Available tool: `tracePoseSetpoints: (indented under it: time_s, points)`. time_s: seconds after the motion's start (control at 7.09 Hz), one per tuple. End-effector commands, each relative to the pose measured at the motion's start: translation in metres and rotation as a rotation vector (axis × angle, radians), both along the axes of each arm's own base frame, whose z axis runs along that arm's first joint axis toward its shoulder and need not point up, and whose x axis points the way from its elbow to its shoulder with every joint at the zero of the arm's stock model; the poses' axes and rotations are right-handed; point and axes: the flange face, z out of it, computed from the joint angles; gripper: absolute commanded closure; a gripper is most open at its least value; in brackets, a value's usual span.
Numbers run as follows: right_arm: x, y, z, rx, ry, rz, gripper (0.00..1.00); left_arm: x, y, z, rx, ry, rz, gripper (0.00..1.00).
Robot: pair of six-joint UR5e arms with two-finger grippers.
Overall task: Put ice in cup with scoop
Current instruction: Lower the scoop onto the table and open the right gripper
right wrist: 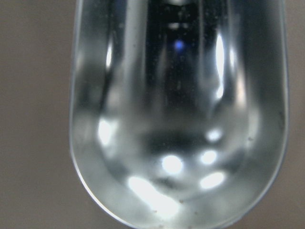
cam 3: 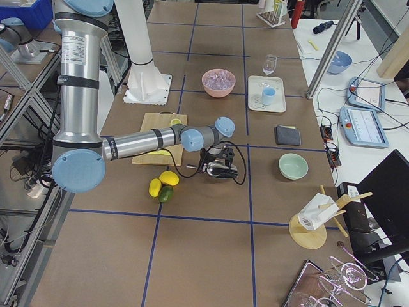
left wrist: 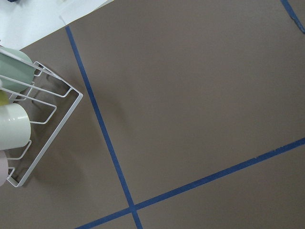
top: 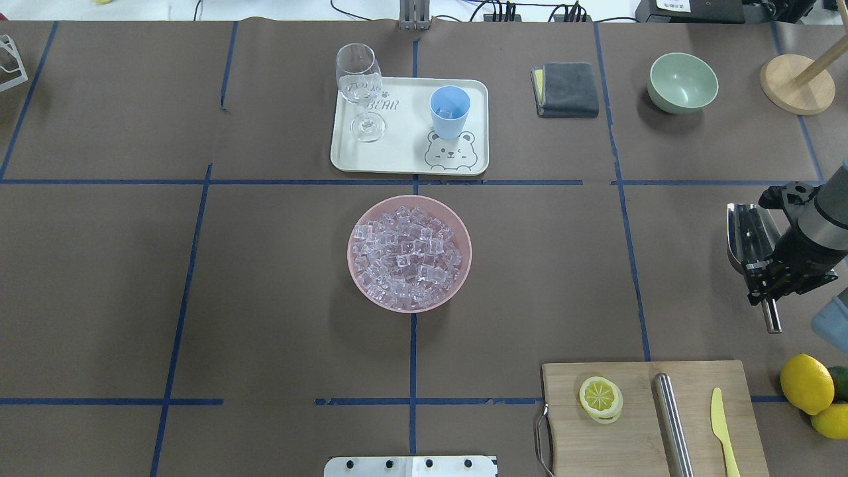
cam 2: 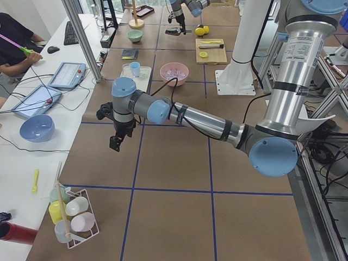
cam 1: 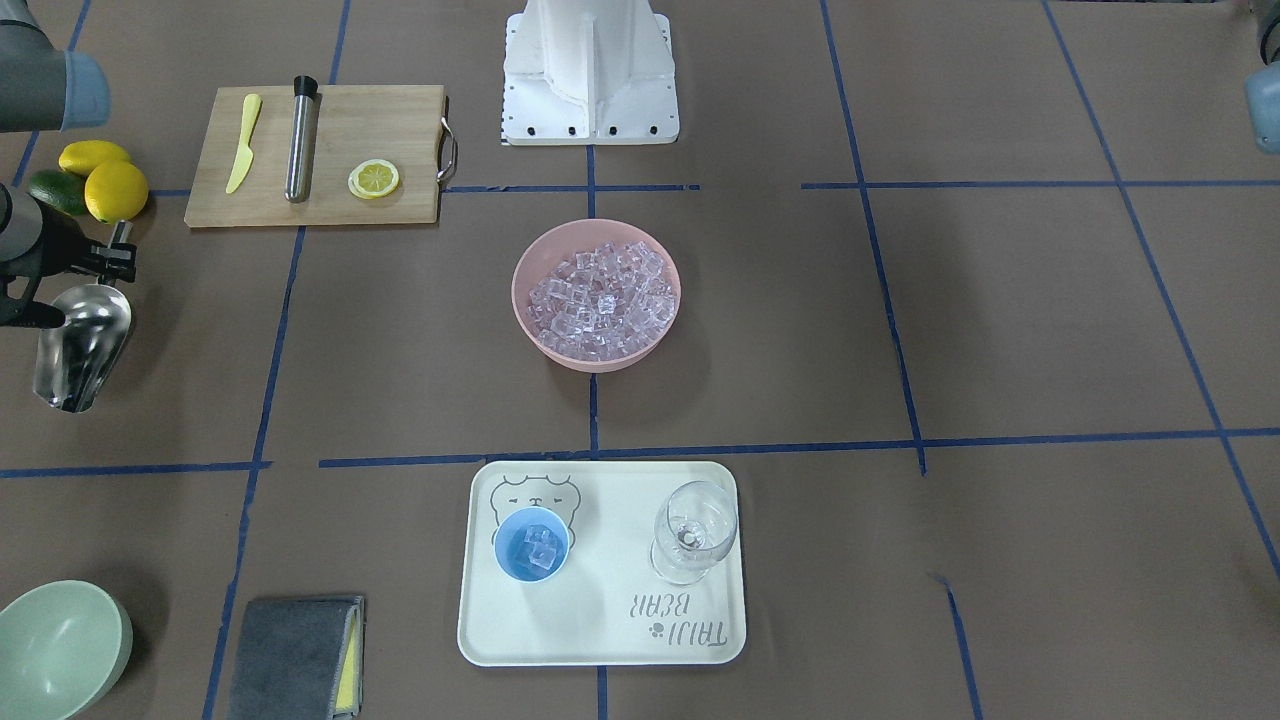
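The steel scoop (cam 1: 85,345) is in my right gripper (cam 1: 98,264), which is shut on its rod handle. It hangs over the table's right side in the overhead view (top: 745,235), near the lemons. Its trough is empty in the right wrist view (right wrist: 176,114). The light-blue cup (cam 1: 532,543) stands on the white tray (cam 1: 600,640) and holds a few ice cubes. The ice (cam 1: 597,300) fills a pink bowl (top: 457,278) at the table's middle. My left gripper (cam 2: 116,142) shows only in the exterior left view, far from these, over bare table; it is open.
A wine glass (cam 1: 693,530) stands on the tray beside the cup. A cutting board (cam 1: 400,130) carries a lemon slice, a steel cylinder and a yellow knife. Lemons and a lime (cam 1: 95,180), a green bowl (cam 1: 60,645) and a grey cloth (cam 1: 295,655) lie around. A wire cup rack (left wrist: 33,119) is near the left wrist.
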Motion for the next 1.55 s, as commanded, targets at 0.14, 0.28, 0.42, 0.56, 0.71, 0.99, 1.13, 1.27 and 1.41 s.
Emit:
tracePoseSetpoints:
  time_s: [0.14,0.28,0.42,0.56,0.71,0.99,1.13,1.27,1.41]
  points:
    - [0.0,0.002,0.005,-0.007,0.003,-0.004,0.01,-0.001,-0.002,-0.003,0.005,0.0,-0.002,0.0]
    - [0.0,0.002,0.007,-0.006,0.005,-0.006,0.0,-0.001,-0.002,-0.003,0.004,0.002,-0.001,0.0]
    - [0.001,0.001,0.005,0.004,-0.001,-0.002,0.0,0.0,-0.002,-0.003,0.006,0.002,0.0,0.0]
    - [0.0,0.0,-0.003,0.027,-0.018,0.002,0.0,0.0,-0.002,-0.003,0.006,0.001,0.0,0.0]
    - [0.012,-0.008,-0.019,0.08,-0.047,0.031,0.0,0.0,-0.003,-0.002,0.005,0.0,0.0,0.0]
    - [0.077,-0.035,-0.06,0.17,-0.083,0.171,0.0,0.0,-0.003,0.004,-0.007,-0.005,-0.004,0.0]
    - [0.107,-0.046,-0.068,0.215,-0.094,0.21,0.0,0.0,-0.001,0.013,-0.026,-0.005,-0.006,0.0]
    - [0.139,-0.052,-0.062,0.291,-0.1,0.195,0.0,0.0,-0.003,0.019,-0.044,-0.005,-0.006,0.0]
    - [0.167,-0.056,-0.046,0.34,-0.081,0.178,0.0,0.0,-0.001,0.025,-0.057,-0.001,-0.005,0.0]
